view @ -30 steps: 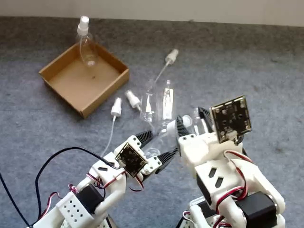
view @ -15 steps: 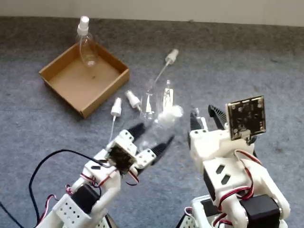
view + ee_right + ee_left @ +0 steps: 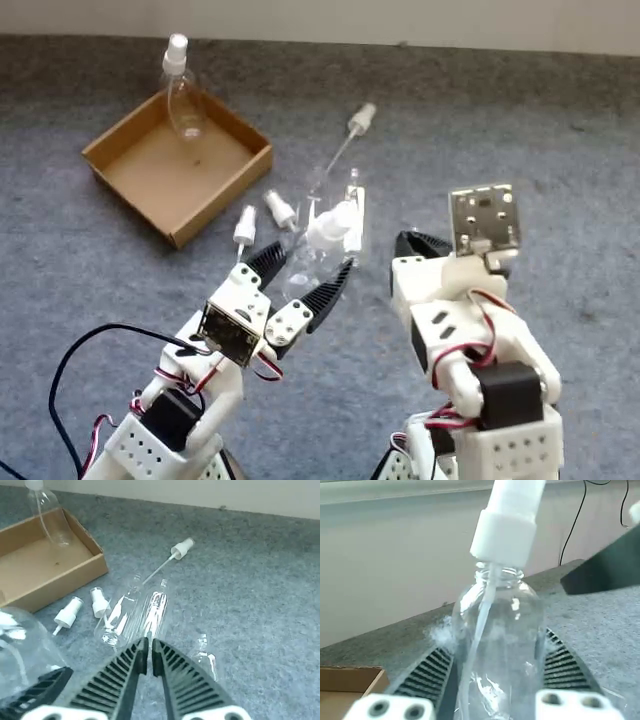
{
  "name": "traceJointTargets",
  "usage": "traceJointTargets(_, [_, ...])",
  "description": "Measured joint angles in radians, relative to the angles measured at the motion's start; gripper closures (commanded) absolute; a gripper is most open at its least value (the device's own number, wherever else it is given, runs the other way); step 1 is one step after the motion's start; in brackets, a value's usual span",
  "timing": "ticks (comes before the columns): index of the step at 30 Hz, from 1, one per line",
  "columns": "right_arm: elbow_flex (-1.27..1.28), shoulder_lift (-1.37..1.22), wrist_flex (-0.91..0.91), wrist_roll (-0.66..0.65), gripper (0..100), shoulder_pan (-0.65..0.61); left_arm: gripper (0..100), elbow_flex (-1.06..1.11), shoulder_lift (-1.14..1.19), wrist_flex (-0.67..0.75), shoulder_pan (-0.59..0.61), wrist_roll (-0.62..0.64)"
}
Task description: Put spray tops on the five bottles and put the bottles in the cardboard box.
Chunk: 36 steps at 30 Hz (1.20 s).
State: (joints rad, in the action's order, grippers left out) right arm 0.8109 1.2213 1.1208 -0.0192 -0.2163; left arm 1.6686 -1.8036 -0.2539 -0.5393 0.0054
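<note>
We saw left gripper (image 3: pixel 310 260) clamped on a bottle (image 3: pixel 497 630), right gripper (image 3: pixel 149 645) pinched together empty, spray tops (image 3: pixel 245 226) beside the cardboard box (image 3: pixel 222 200).

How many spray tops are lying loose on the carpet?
3: one spray top beyond the two lying bottles, two between those bottles and the cardboard box. The arms may hide more.

The cardboard box (image 3: pixel 215 205) is plain brown. Beside it, the loose spray tops (image 3: pixel 67 615) are white and the bottles (image 3: pixel 154 611) clear. The table (image 3: pixel 560 150) is mottled grey. The left gripper (image 3: pixel 305 268) and right gripper (image 3: pixel 149 647) are white with black ribbed fingers. The held bottle (image 3: pixel 500 630) is clear and white-topped.
</note>
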Motion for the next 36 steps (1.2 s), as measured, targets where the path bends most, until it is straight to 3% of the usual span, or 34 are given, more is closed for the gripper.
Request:
traceJointTargets(7, [0.299, -0.002, -0.281, 0.000, 99.0, -0.012, 93, -0.003, 0.000, 0.000, 0.141, 0.000])
traceJointTargets(12, [0.437, -0.002, -0.423, 0.000, 99.0, -0.149, 93, -0.003, 0.000, 0.000, 0.169, 0.000])
traceJointTargets(16, [0.474, -0.002, -0.482, 0.000, 99.0, -0.222, 93, -0.003, 0.000, 0.043, 0.170, 0.000])
traceJointTargets(27, [0.571, 0.003, -0.525, 0.005, 99.0, -0.236, 93, -0.003, 0.000, 0.124, 0.232, 0.000])
traceJointTargets(31, [0.575, 0.003, -0.560, 0.135, 99.0, -0.270, 93, -0.005, 0.000, 0.124, 0.313, 0.000])
traceJointTargets(36, [0.609, 0.003, -0.727, 0.307, 99.0, -0.287, 93, -0.060, 0.000, 0.121, 0.336, 0.000])
